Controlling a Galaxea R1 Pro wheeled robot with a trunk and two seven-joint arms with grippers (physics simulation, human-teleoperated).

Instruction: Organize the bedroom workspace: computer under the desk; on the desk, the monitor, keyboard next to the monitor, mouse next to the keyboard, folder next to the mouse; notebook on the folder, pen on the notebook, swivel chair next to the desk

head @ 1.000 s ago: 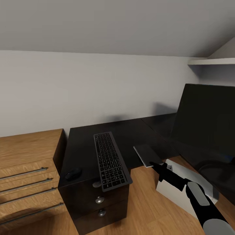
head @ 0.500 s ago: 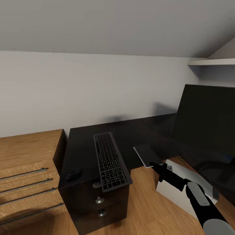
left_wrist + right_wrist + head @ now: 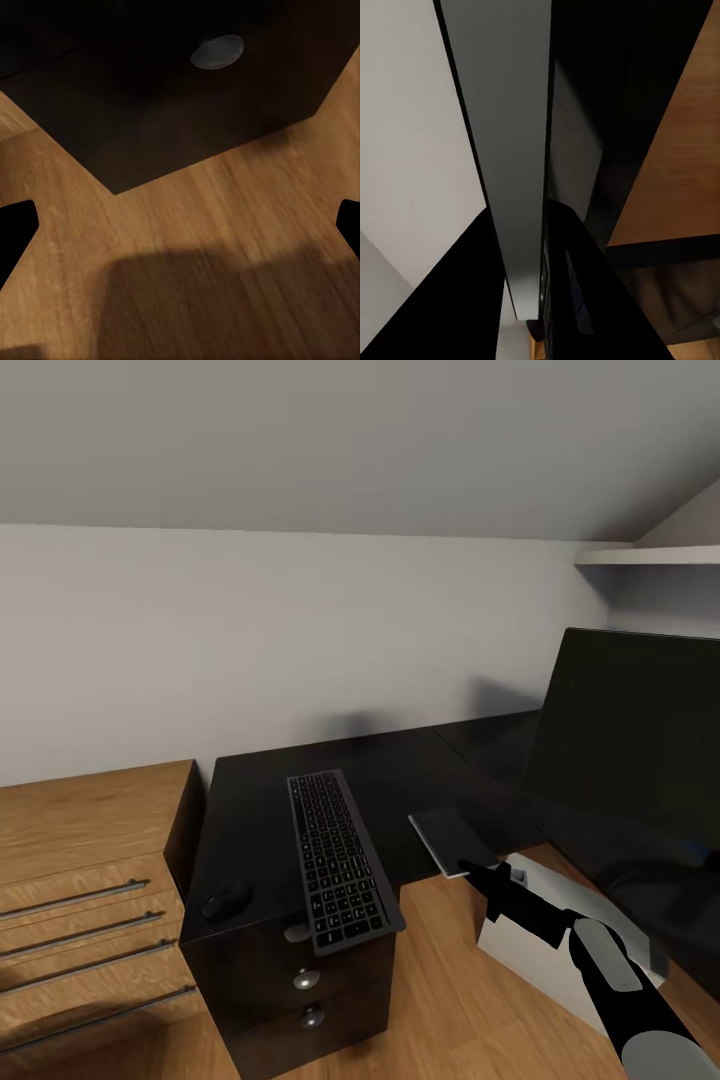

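Right gripper (image 3: 478, 873) nearest, black fingers (image 3: 577, 300) clamped on the near edge of the thin grey notebook (image 3: 452, 838), 1 finger each side of the cover in the right wrist view. Notebook is held roughly level, its far part over the inner edge of the black tabletop (image 3: 400, 760); cannot tell if it touches the surface. Light grey computer (image 3: 545, 950) sits on the wood floor just below the right arm, in the inner corner of the L. Left gripper (image 3: 180, 225) hangs low over the floor (image 3: 225, 210) beside the drawer block, fingers spread wide, nothing between them; 1 silver knob (image 3: 217, 51) ahead of it. Further out, keyboard (image 3: 340, 857) lies lengthwise on the tabletop, its near end overhanging the drawer front; mouse (image 3: 227, 900) near the front-left corner, apart from the keyboard. Monitor (image 3: 630, 740) stands at the right wing. Low wooden drawer unit (image 3: 90, 880) to the left. No blue folder seen on the desk, so stacking likely is not possible yet. For the step in hand: keep the notebook flat, slide it well onto the tabletop clear of the keyboard, lower until supported, then release; a grip this near the edge could let it droop or slip off.
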